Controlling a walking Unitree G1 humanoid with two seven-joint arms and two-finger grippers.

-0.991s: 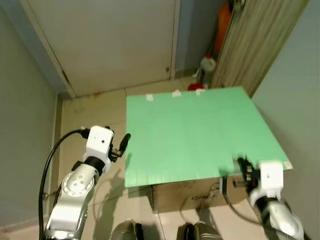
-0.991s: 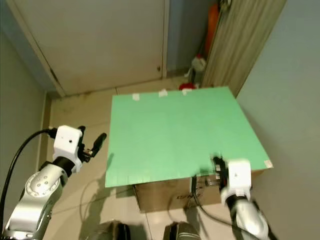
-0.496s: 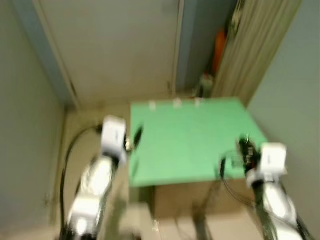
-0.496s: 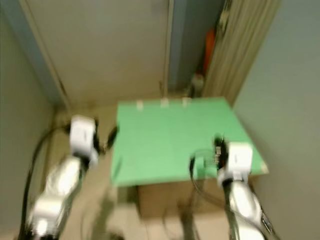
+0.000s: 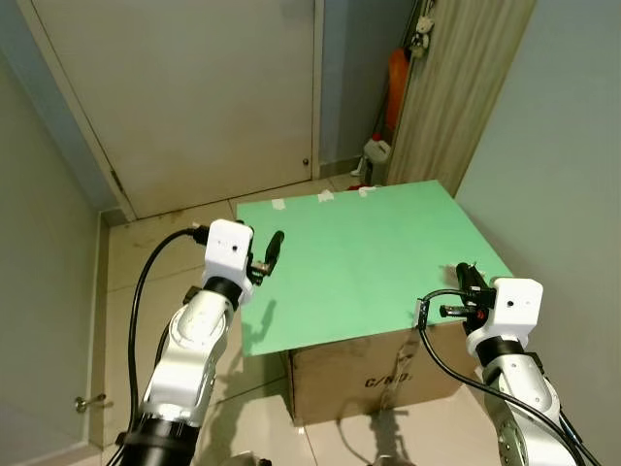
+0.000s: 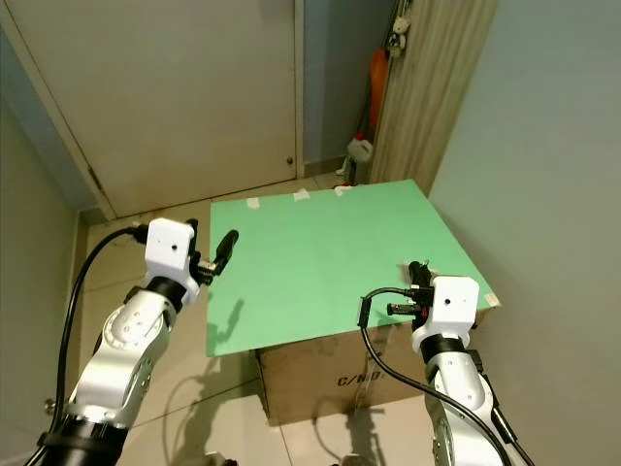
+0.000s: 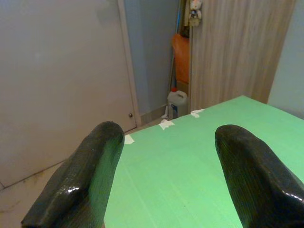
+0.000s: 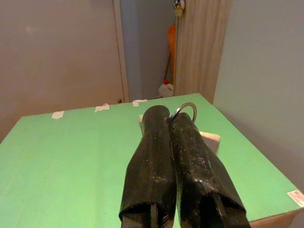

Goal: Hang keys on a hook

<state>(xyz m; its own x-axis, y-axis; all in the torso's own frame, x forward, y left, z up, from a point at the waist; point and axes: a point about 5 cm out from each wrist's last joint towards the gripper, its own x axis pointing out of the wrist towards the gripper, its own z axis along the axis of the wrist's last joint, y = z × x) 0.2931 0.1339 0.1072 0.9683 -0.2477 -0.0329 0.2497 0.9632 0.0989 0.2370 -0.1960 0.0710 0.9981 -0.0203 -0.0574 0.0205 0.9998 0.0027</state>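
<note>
My right gripper [image 8: 173, 118] is shut on a silver key ring [image 8: 186, 103] that pokes out between its fingertips, with a pale tag [image 8: 209, 140] just beyond them. It hovers over the front right part of the green mat [image 5: 359, 262], seen from the head at the right gripper [image 5: 464, 280]. My left gripper [image 5: 275, 243] is open, its fingers [image 7: 95, 161] wide apart and empty, at the mat's left edge. A small object [image 5: 419, 34] hangs high on the wood-grain panel [image 5: 456, 87] behind the mat; I cannot make out a hook there.
The mat lies on a cardboard box [image 5: 369, 374]. Behind it are a pale door [image 5: 194, 97], a white jug [image 5: 376, 150] and an orange item [image 5: 396, 83] in the corner. A grey wall [image 5: 572, 146] closes the right side. Tiled floor [image 5: 146, 252] lies to the left.
The head views shifted and blurred in between, so the camera moved. Both arms now stand higher against the mat. The right gripper stays shut, the left open.
</note>
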